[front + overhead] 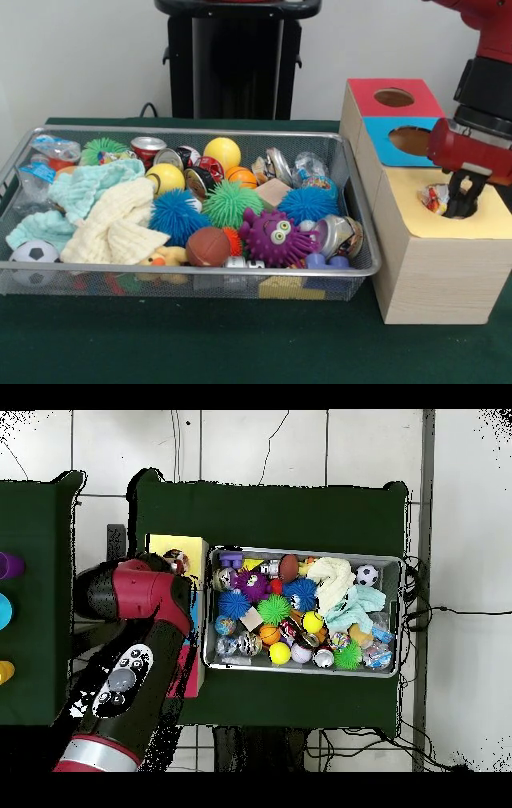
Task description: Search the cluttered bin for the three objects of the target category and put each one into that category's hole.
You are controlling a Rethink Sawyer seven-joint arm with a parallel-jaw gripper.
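- At far left of the front view, soccer ball (32, 254) in the near corner of the wire bin (192, 272), with crumpled plastic packets (53, 150) toward the far corner; bin set on the green bench (160, 344), probably to keep the clutter within reach.
- Next along, mint cloth (88, 186) and cream cloth (112, 220) draped over the heap, likely hiding smaller pieces underneath.
- Mid-bin, cans (148, 147) along the far wall, yellow ball (222, 152) behind, blue spiky ball (174, 214) and green spiky ball (230, 202) on top, brown football (208, 246) near the front wall.
- Right of those, purple monster (274, 237) with big eyes, more shiny wrappers (340, 236) jammed in the right corner.
- Just beside the bin, wooden box (436, 276) with three coloured tops: red hole (394, 98) furthest, blue hole (410, 140) in the middle, yellow hole (448, 200) nearest.
- Gripper (462, 200) lowered into the yellow hole, dark jaws pointing down; a crinkled wrapper (434, 197) touching them at the hole's left edge.
- Jaws seemingly set a little apart; grip on the wrapper or release not discernible, so cannot tell.
- Judged as the drop-off step: wrapper at its category's hole, held low presumably so it falls inside rather than onto the lid.
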